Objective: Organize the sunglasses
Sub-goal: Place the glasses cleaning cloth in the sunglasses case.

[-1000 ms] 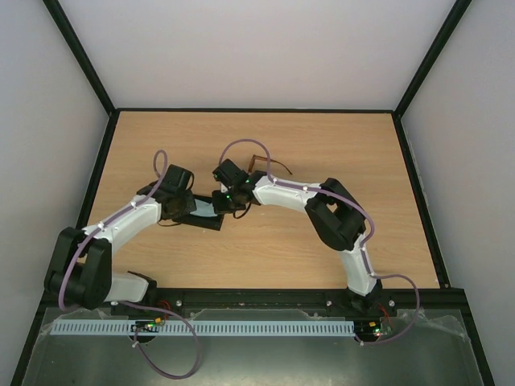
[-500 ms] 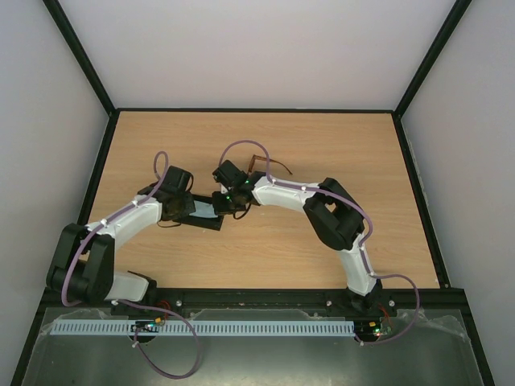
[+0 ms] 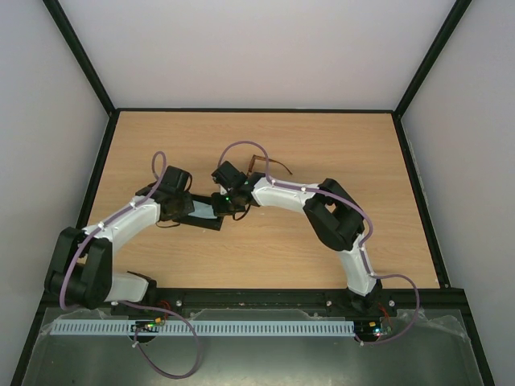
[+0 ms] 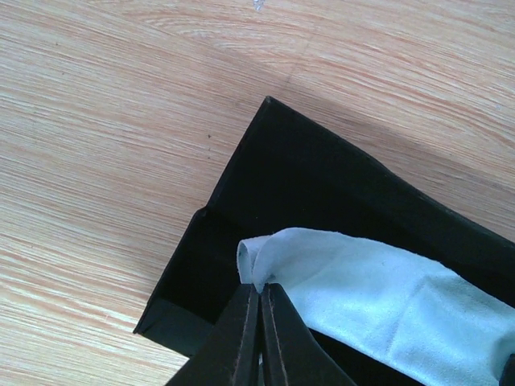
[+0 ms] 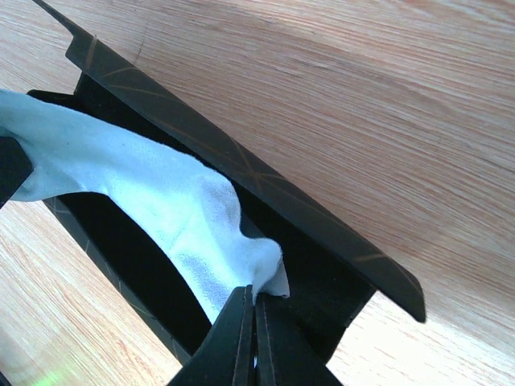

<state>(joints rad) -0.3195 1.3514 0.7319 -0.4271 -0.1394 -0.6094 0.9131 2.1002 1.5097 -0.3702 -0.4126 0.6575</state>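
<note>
A black oblong case (image 3: 203, 214) lies open left of the table's middle. A light blue-grey cloth (image 3: 204, 211) is stretched over its inside. My left gripper (image 4: 259, 291) is shut on one end of the cloth (image 4: 378, 285), above the case (image 4: 314, 173). My right gripper (image 5: 256, 299) is shut on the other end of the cloth (image 5: 153, 189), over the case (image 5: 241, 173). The sunglasses (image 3: 262, 163), thin and brown, lie on the table just behind my right arm, partly hidden by it.
The wooden table (image 3: 338, 145) is bordered by black rails and white walls. Purple cables loop over both arms near the case.
Both grippers stay shut on the cloth over the case. My left arm's elbow has shifted slightly; the rest looks the same.
</note>
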